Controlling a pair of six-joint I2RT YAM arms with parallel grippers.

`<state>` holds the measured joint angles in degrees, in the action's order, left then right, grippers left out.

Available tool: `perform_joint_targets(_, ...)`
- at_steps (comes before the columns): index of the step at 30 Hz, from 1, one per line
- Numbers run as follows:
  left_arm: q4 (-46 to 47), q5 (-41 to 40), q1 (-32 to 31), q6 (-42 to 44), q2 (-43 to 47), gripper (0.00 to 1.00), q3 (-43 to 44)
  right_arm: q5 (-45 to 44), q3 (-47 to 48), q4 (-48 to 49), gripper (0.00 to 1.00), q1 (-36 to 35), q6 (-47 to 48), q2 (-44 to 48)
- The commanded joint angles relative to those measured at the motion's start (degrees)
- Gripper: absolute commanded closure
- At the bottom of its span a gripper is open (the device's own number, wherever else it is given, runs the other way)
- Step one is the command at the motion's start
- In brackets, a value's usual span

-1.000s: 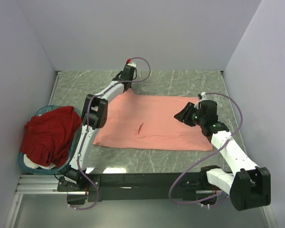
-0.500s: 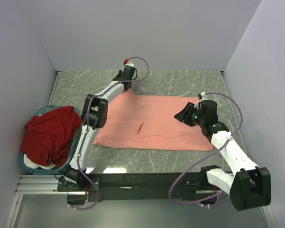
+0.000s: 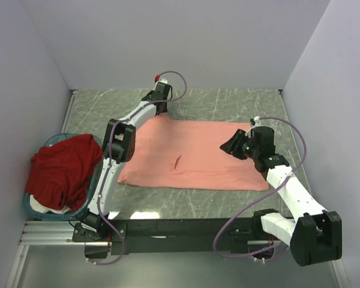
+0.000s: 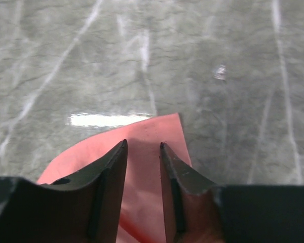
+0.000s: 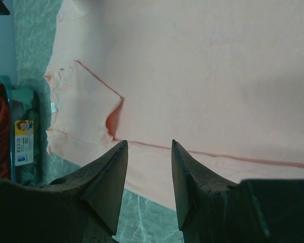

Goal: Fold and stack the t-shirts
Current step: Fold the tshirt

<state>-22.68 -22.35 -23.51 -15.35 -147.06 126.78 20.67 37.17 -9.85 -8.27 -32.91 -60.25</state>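
The salmon-pink t-shirt lies spread flat in the middle of the table. My left gripper hovers over its far left corner, open, with nothing between the fingers. In the left wrist view the corner of the pink shirt shows below and between the parted fingers of the left gripper. My right gripper is open and empty above the shirt's right part. The right wrist view shows the right gripper over the pink shirt and a folded sleeve. The dark red t-shirt lies bunched in the basket.
The teal round basket stands at the table's left edge. It also shows in the right wrist view, with a label on its rim. Grey walls close in the back and both sides. Marbled table surface lies behind the shirt.
My left gripper has drawn slightly back and to the left from the shirt's far corner. The pink shirt and the right arm have not moved.
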Motion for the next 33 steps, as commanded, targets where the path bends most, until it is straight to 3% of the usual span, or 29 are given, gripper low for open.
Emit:
perform_joint_targets(1,-1.67,8.97,0.04,-0.82,0.21,0.6,3.38,0.43,0.01,1.67,0.53,-0.34,1.09,-0.04)
perform_joint_targets(10,0.7,17.07,0.57,2.08,-1.91,0.43,5.32,0.96,0.18,2.46,0.54,-0.34,0.83,-1.98)
perform_joint_targets(21,-1.14,14.36,2.85,-1.61,-3.84,0.42,6.9,0.87,0.19,2.55,0.54,-0.43,0.83,-2.77)
perform_joint_targets(29,-4.13,6.36,1.18,1.46,-5.95,0.48,8.13,2.1,0.36,3.43,0.54,-0.43,0.3,-4.09)
perform_joint_targets(33,-4.22,2.05,0.74,2.96,-7.18,0.6,8.31,2.19,0.27,3.69,0.54,-0.34,0.3,-4.7)
